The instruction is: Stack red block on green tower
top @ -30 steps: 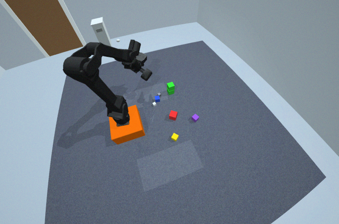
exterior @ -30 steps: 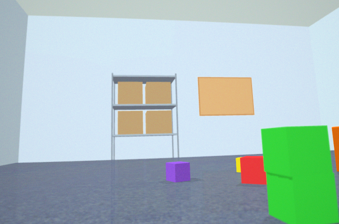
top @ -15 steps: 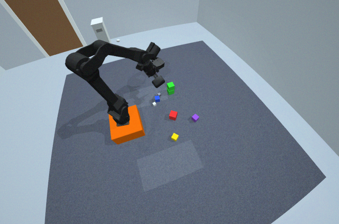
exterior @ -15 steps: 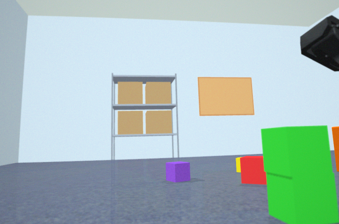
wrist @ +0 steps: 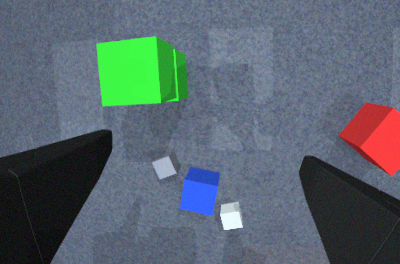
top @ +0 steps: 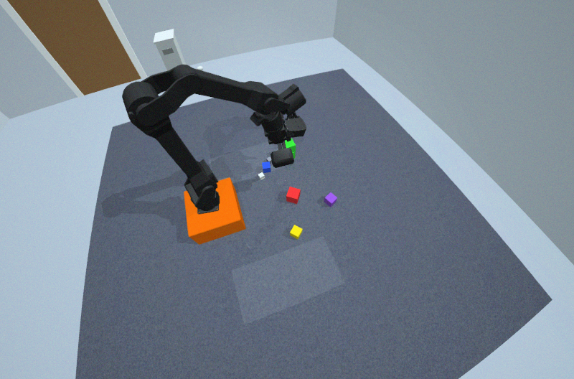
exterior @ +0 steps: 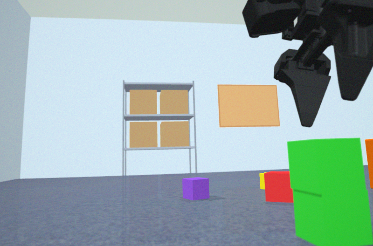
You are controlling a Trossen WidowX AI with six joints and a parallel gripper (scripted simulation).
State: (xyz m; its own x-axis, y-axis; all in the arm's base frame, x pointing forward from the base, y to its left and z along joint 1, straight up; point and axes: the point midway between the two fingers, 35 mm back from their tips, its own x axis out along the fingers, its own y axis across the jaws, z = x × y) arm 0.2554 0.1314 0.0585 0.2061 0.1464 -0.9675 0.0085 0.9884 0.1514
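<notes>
The red block (top: 293, 194) (exterior: 278, 187) (wrist: 385, 136) sits on the dark mat, partly behind the green tower in the exterior view and at the right edge of the wrist view. The green tower (top: 290, 144) (exterior: 331, 177) (wrist: 130, 71) is two green blocks stacked, slightly offset, upright, with nothing on top. My gripper (exterior: 328, 112) (wrist: 208, 153) is open and empty, pointing down above the floor. In the wrist view the tower is at the upper left, beyond the left fingertip, and the red block lies beyond the right fingertip. The arm partly hides the tower in the top view.
A blue block (top: 266, 166) (wrist: 199, 196) lies between a grey cube (top: 268, 158) (wrist: 164, 167) and a white cube (top: 261, 176) (wrist: 231, 217) near the tower. A purple block (top: 330, 199) (exterior: 196, 188) and a yellow block (top: 295, 231) (exterior: 262, 181) lie near the red one. The arm stands on an orange base (top: 227, 207).
</notes>
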